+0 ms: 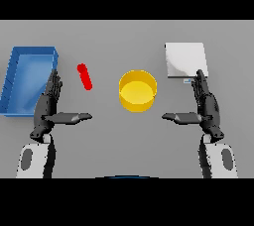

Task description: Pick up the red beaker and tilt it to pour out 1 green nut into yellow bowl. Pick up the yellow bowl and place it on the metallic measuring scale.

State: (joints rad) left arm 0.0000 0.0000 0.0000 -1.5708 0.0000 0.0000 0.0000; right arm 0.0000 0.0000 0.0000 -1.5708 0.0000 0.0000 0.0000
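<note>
Red beaker [85, 76] stands upright on the table, left of the yellow bowl [137, 90], nearest my left hand [48, 105]. Looks small, slim, rigid, probably light and smooth; I judge a pinch across its middle is safest. Scale [185, 59] sits beyond my right hand [206, 103]. Both hands flat, fingers straight, thumbs spread inward, holding nothing, touching neither beaker nor bowl.
</note>
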